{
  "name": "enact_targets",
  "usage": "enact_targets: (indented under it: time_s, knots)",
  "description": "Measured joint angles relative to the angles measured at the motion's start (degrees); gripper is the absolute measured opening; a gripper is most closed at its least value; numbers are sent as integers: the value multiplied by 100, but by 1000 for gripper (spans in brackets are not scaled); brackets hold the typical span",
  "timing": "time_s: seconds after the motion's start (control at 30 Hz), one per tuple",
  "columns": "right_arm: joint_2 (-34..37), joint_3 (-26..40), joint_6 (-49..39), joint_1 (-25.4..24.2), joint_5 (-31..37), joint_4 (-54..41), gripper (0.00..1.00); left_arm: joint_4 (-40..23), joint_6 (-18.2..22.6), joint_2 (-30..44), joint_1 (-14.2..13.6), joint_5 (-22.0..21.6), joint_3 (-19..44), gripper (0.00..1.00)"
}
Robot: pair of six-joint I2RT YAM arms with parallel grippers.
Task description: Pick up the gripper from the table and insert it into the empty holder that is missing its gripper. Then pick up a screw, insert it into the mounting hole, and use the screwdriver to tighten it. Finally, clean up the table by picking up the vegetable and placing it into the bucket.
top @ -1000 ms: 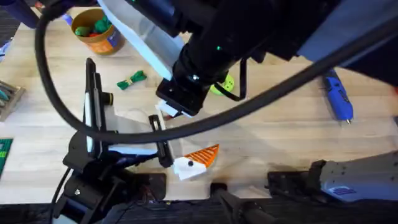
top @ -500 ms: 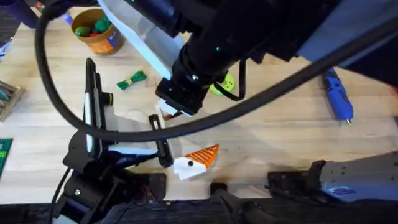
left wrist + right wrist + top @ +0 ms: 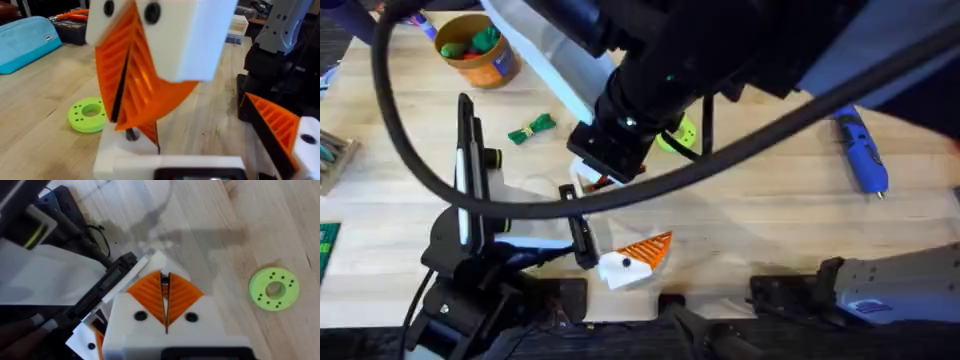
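Meanwhile screwdriver [image 3: 861, 151] lies well apart from right pincer [image 3: 165, 287], untouched.

A dark, blurred arm [image 3: 740, 50] blocks your overhead view of the table's middle. It half hides the green disc [image 3: 682, 136]. The bucket [image 3: 475, 48] is near the frame's top.
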Motion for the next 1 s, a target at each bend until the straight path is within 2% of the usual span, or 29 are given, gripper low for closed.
enact_targets:
  time_s: [1.0]
  knots:
    - [0, -20, 4, 0, -92, -129, 8, 0, 2, 0, 0, 0, 0, 993]
